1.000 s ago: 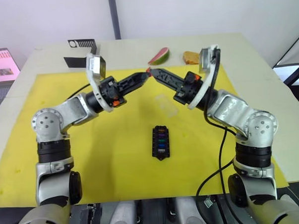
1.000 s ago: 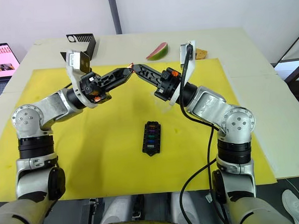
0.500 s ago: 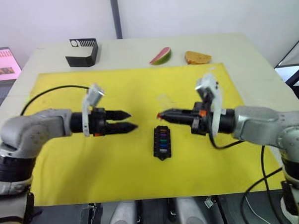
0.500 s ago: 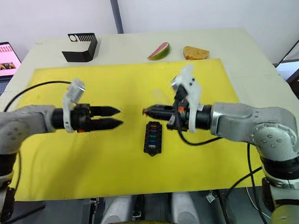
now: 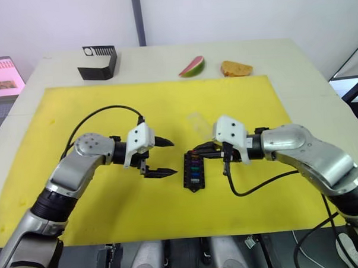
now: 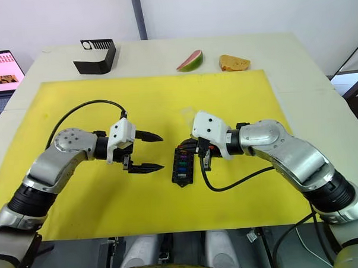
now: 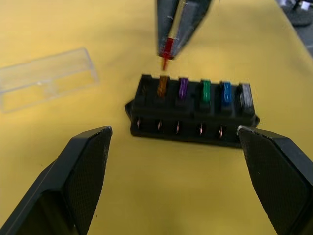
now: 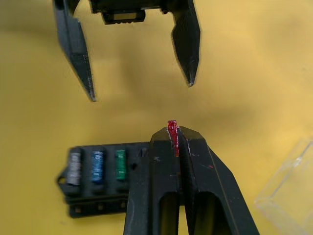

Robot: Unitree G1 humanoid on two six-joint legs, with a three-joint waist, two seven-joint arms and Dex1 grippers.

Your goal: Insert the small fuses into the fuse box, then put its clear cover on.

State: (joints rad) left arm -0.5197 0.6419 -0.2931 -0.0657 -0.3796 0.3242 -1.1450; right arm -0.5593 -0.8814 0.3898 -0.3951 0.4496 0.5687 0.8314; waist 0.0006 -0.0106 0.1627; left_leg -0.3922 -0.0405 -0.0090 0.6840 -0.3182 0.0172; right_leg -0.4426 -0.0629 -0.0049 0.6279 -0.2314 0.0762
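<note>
Both arms have dropped from mid-air to just above the yellow mat (image 5: 76, 103) since the earlier frames, closing on the fuse box from either side. Left: the left gripper (image 5: 161, 157) hovers beside the box with its two fingers spread wide and nothing between them. Centre: the fuse box (image 5: 192, 170) lies flat on the mat; in the left wrist view one row carries an amber fuse (image 7: 162, 85), a violet fuse (image 7: 183, 88), a green fuse (image 7: 206, 91), a blue fuse (image 7: 225, 92) and a whitish fuse (image 7: 246, 96). The clear cover (image 7: 46, 78) rests on the mat near the box, not yet fitted. Right: the right gripper (image 8: 175, 138) is clenched on the red fuse (image 8: 172, 132), which pokes from its tip and hangs just above the end of the box beside the amber fuse.

Step in hand, as judged: seating the last fuse of the row. The next move calls for lining the blades up with the free end slot, keeping the fuse upright, and pressing straight down before letting go; a tilted approach would likely jam it against the slot wall. The cover follows only afterwards.
</note>
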